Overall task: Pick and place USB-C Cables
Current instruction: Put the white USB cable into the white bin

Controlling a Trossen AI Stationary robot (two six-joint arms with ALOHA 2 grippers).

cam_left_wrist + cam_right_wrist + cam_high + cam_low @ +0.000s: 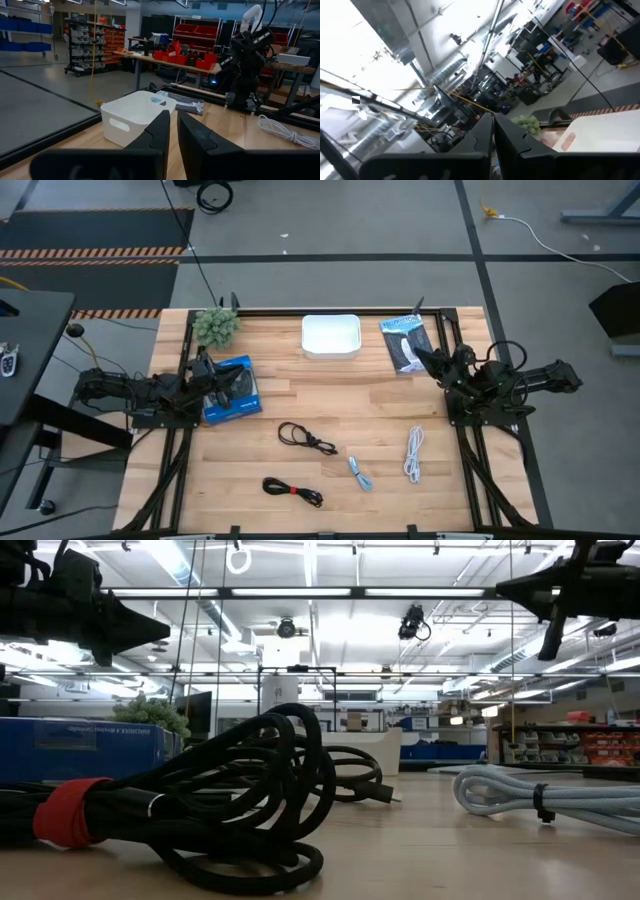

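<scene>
Four coiled cables lie flat on the wooden table's near half. The plain black one (305, 438) is in the middle. The black one with the red tie (292, 490) (180, 810) is nearest the near edge. To their right lie the light blue one (360, 472) (540, 795) and the white one (414, 453) (285, 131). My left gripper (228, 380) (172, 131) hovers open over a blue box at the left edge. My right gripper (420, 356) (493, 134) hangs shut at the right edge, raised, beside a black packet. Neither is near a cable.
A white bin (331, 336) (135, 117) stands at the middle of the far edge. A black packet (405, 342) lies to its right and a small green plant (215, 325) at the far left corner. The blue box (232, 390) sits under my left gripper.
</scene>
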